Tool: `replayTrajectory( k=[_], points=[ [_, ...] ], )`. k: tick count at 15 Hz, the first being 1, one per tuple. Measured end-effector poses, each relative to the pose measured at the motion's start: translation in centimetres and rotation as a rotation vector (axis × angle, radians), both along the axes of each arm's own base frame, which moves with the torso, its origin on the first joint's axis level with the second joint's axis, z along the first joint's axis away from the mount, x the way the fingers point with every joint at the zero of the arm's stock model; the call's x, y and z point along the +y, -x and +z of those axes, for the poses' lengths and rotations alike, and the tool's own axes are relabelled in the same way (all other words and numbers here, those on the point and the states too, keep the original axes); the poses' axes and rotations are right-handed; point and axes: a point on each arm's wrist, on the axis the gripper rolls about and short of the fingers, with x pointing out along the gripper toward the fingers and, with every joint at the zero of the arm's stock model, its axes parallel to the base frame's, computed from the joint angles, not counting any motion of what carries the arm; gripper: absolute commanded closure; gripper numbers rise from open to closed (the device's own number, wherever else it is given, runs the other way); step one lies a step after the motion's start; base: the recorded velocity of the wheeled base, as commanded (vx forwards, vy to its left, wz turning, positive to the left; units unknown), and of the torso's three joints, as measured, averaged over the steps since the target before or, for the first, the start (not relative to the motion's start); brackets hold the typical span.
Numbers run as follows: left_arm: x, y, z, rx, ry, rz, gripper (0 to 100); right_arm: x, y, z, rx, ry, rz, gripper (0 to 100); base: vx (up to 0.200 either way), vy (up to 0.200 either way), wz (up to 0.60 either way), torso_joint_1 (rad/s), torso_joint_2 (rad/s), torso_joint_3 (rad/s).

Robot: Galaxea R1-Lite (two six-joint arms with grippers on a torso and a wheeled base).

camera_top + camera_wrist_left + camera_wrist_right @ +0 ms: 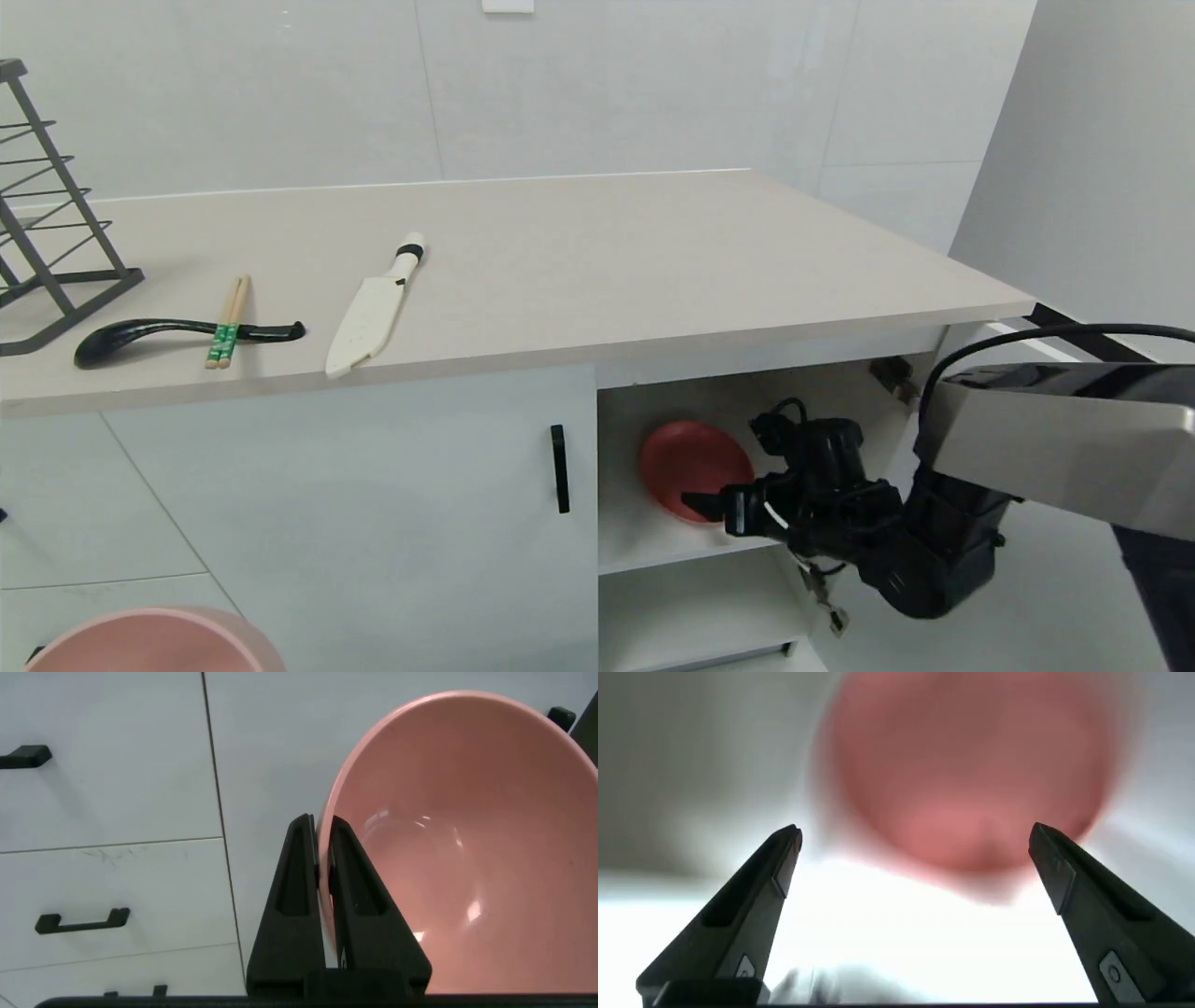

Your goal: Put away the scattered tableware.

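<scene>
Across the middle of the head view runs the beige countertop (607, 252), with a wire rack (47, 215) at its left edge. Lower centre-right, the cabinet (644, 551) stands open. The right gripper (915, 840) is at the shelf, fingers spread wide, close in front of the tilted red plate (686, 462). Bottom left corner: the pink bowl (149, 644), rim pinched tight by the left gripper (322, 835). On the counter's left lie a white knife (373, 313), a black ladle (177, 334), and chopsticks (227, 322) across the ladle's handle.
</scene>
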Motion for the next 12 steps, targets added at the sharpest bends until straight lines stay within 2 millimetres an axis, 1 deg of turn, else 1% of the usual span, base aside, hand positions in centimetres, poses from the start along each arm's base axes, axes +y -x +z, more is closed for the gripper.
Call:
replayTrajectory(
  k=[2, 4, 6, 8, 9, 10, 12],
  points=[
    [0.0, 0.0, 0.0, 0.0, -0.002, 0.0, 100, 1.4, 5.2, 2.5, 0.001, 0.009, 0.119, 0, 0.0, 0.0, 0.0, 0.0, 0.0, 0.0],
    [0.0, 0.0, 0.0, -0.001, -0.011, 0.001, 100, 2.0, 9.9, 4.7, -0.005, 0.014, 0.223, 0, 0.0, 0.0, 0.0, 0.0, 0.0, 0.0],
    [0.0, 0.0, 0.0, -0.002, -0.048, -0.002, 100, 2.1, 13.8, 6.5, -0.033, 0.02, 0.297, 0, 0.0, 0.0, 0.0, 0.0, 0.0, 0.0],
    [-0.2, 0.0, 0.1, -0.018, -0.138, -0.065, 100, 1.5, 17.7, 8.1, -0.052, 0.012, 0.358, 0, 0.0, 0.0, 0.0, 0.0, 0.0, 0.0],
    [-0.2, 0.0, 0.6, -0.061, -0.14, -0.074, 100, 0.9, 19.1, 8.7, -0.061, 0.0, 0.375, 0, 0.0, 0.0, 0.0, 0.0, 0.0, 0.0],
    [-0.2, 0.3, 1.8, -0.139, -0.123, -0.071, 100, 0.4, 19.9, 9.2, -0.072, -0.012, 0.388, 0, 0.0, 0.0, 0.0, 0.0, 0.0, 0.0],
    [-0.2, 1.1, 5.5, -0.279, -0.078, -0.074, 100, -0.1, 20.7, 10.6, -0.144, -0.08, 0.406, 0, 0.0, 0.0, 0.0, 0.0, 0.0, 0.0]
  ],
)
